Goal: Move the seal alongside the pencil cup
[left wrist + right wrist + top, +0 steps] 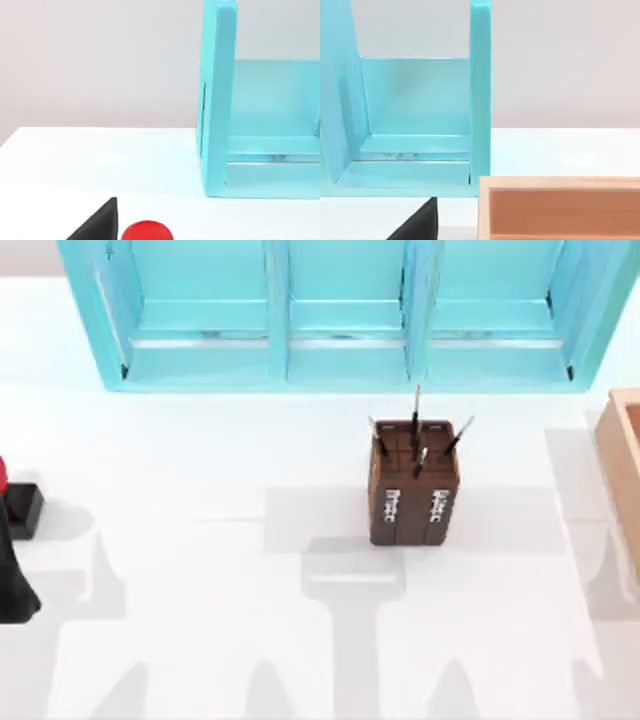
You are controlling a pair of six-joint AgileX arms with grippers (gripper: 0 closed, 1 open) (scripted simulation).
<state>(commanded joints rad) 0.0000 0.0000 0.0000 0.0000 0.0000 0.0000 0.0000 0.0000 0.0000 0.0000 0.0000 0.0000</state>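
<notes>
**Seal at the far left edge, pencil cup mid-table**

Your seal (14,502) sits at the extreme left edge of the top view: you see its black block base on the white table (200,570) and a sliver of the red knob above it. In the left wrist view the red knob (146,231) pokes up at the frame's edge, right beside a dark finger (100,222) of your left gripper. From above, a black piece of that left arm (15,575) shows just below the seal, at the same left edge. You cannot tell how far those fingers are open, nor whether they have hold of the seal.

The pencil cup (413,490) stands upright near the table's middle, well apart from the seal, thin dark pencils sticking out of its gridded top, pale markings on its front.

Behind it runs a turquoise shelf unit (340,320). A tan wooden box (622,470) sits at the right edge. Your right wrist view shows one dark finger (420,222) near that box (560,207); its opening can't be judged.
</notes>
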